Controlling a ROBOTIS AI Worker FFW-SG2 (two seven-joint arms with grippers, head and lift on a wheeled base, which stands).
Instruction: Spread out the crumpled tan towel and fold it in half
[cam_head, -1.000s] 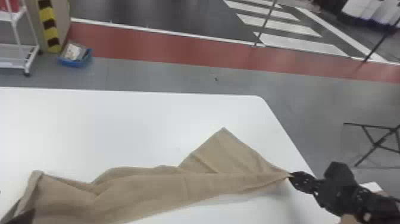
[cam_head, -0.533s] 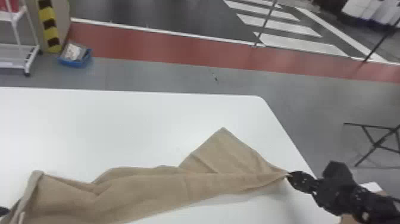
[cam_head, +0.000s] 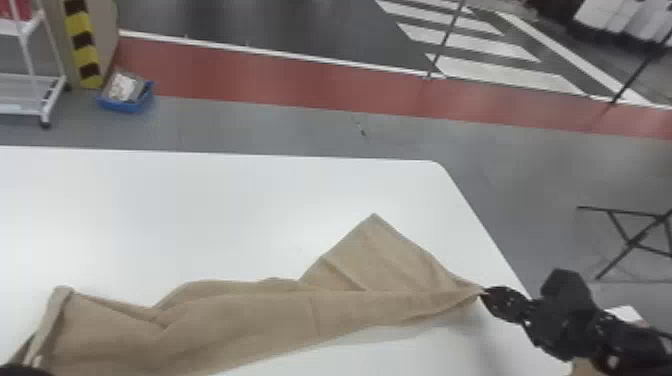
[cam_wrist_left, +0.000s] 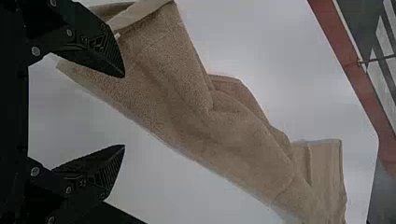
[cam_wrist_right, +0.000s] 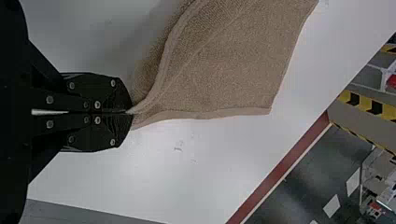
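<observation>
The white tabletop leaves a broad stretch between the tan towel and its far edge; the right edge slants past the right hand, which is clenched on the towel's pointed right corner. The left hand is released, fingers parted near the towel's left end. Compared with a half second ago, it has shifted toward the near side, while the towel's layout is almost unchanged. The nubbly terry lies in a long, creased band, with smoother hems and a triangular flap pointing far.
</observation>
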